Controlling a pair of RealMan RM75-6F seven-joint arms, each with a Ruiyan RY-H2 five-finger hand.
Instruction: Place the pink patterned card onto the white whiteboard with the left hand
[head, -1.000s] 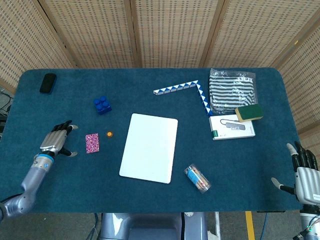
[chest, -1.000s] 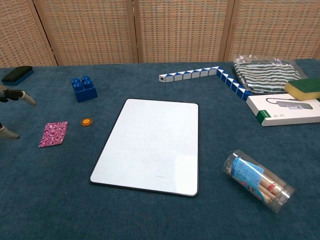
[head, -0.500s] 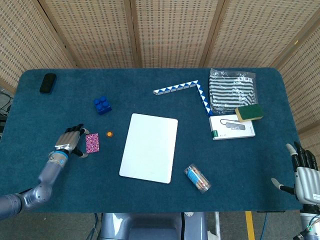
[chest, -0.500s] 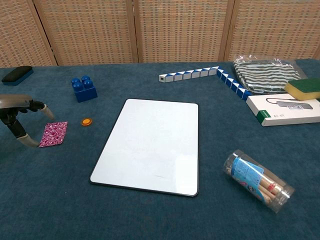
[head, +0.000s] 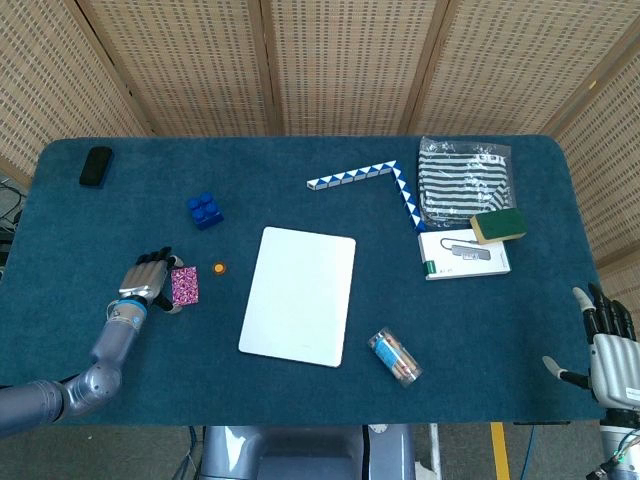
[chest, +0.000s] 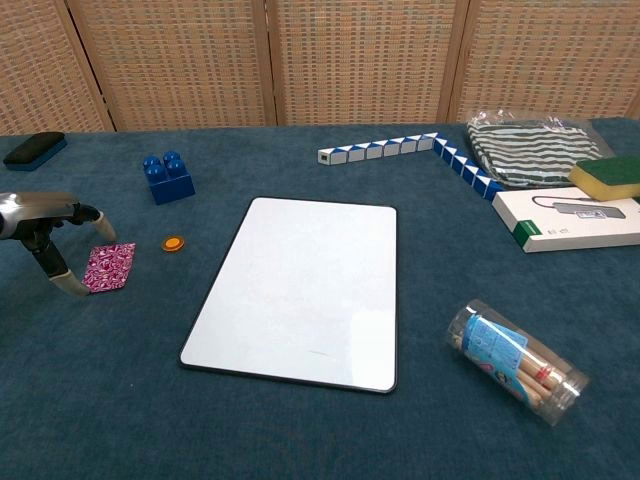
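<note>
The pink patterned card (head: 184, 285) (chest: 109, 267) lies flat on the blue table, left of the white whiteboard (head: 300, 294) (chest: 305, 288). My left hand (head: 150, 283) (chest: 48, 240) is down at the table right at the card's left edge, a fingertip by its far corner and thumb low by its near corner; it holds nothing. My right hand (head: 606, 343) stays at the table's near right corner, fingers apart and empty, seen only in the head view.
An orange disc (head: 219, 268) (chest: 174, 243) lies between card and whiteboard. A blue brick (head: 205, 210), a black eraser (head: 96, 165), a blue-white snake puzzle (head: 370, 180), a striped bag (head: 464, 180), a sponge on a white box (head: 497, 226) and a clear tube (head: 395, 357) are spread around.
My left hand has moved down and a little to the right, to the card's left edge. The card and my right hand have not moved.
</note>
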